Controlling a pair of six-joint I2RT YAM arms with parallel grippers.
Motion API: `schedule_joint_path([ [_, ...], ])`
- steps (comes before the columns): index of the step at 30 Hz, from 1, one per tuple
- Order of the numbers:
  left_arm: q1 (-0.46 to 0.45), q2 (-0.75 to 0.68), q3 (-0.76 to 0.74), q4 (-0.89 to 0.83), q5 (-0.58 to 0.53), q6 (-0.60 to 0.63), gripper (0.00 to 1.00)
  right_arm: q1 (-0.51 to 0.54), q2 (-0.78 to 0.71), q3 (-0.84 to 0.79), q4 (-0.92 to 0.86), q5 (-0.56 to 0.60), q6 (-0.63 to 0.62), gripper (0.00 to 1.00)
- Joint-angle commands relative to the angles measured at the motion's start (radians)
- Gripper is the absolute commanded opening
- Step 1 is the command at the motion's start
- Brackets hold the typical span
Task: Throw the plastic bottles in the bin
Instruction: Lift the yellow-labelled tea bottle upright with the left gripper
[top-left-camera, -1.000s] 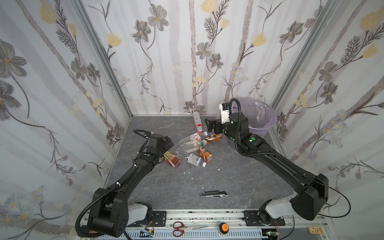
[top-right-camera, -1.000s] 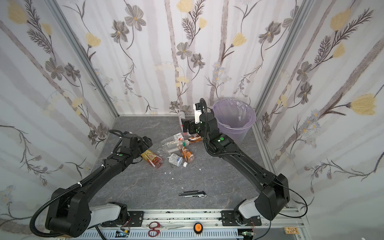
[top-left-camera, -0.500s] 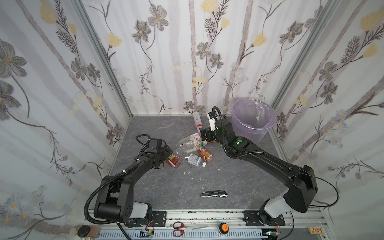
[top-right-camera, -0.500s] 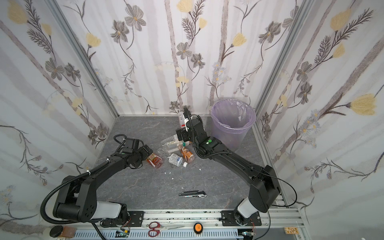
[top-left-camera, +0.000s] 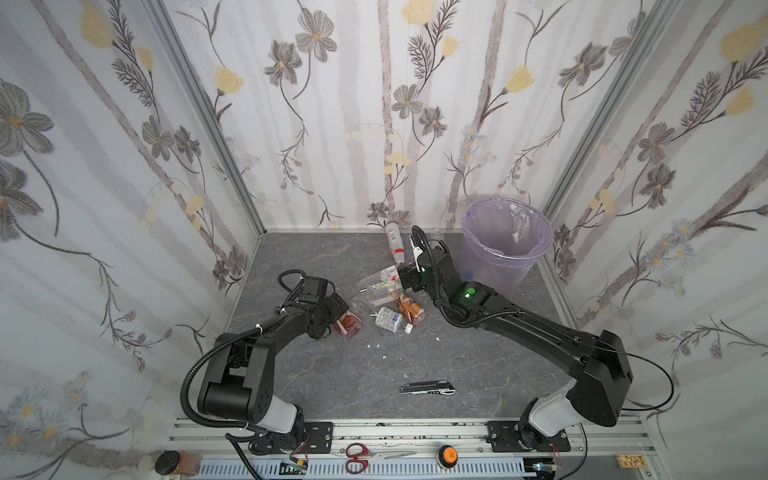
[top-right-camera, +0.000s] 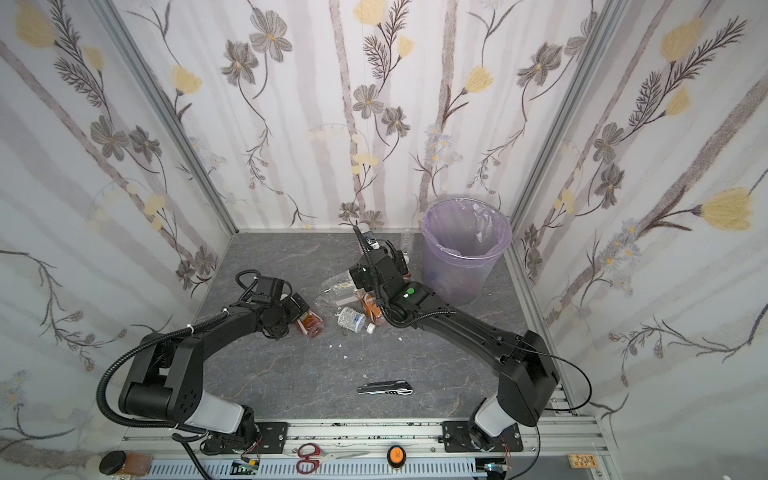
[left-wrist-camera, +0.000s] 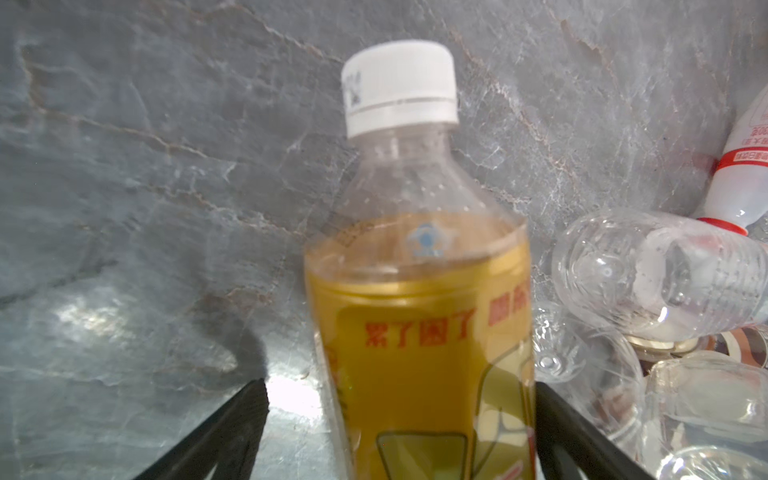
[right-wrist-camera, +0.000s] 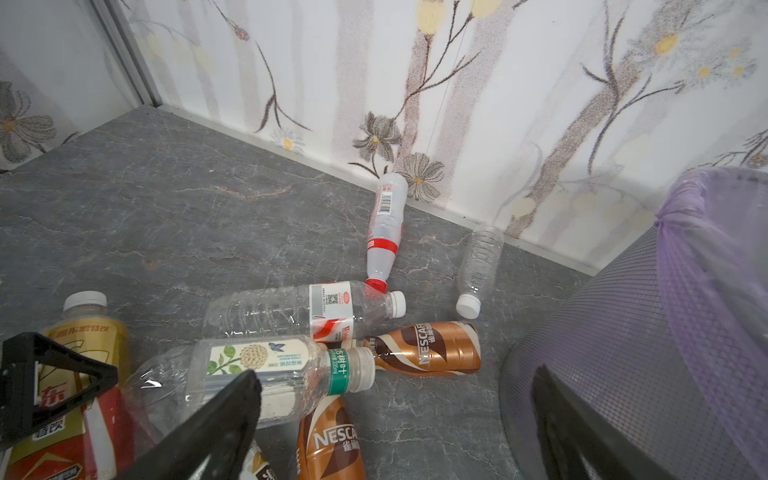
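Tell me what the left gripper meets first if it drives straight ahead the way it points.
The yellow-labelled bottle, which lies between the open jaws of the left gripper with its cap pointing away. Contact looks close, though depth is unclear in the wrist view.

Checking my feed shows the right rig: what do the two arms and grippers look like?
Both arms are matte black with pale grey base joints: left arm, right arm. Ribbed black cable loops beside the left; a green light glows on the right. The left gripper and right gripper have black tapered fingers.
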Motion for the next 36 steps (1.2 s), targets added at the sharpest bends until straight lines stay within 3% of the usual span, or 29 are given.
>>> schedule_joint_path([
  [1, 0.000, 0.012, 0.013, -0.006, -0.010, -0.001, 0.97, 0.001, -0.001, 0.000, 0.050, 0.032, -0.011, 1.00],
  [21, 0.001, 0.030, -0.002, -0.004, -0.070, 0.041, 0.68, -0.006, -0.004, -0.001, 0.051, 0.001, 0.014, 1.00],
  [36, 0.001, -0.066, 0.023, -0.005, -0.107, 0.102, 0.60, -0.019, -0.016, 0.019, 0.034, -0.077, 0.062, 1.00],
])
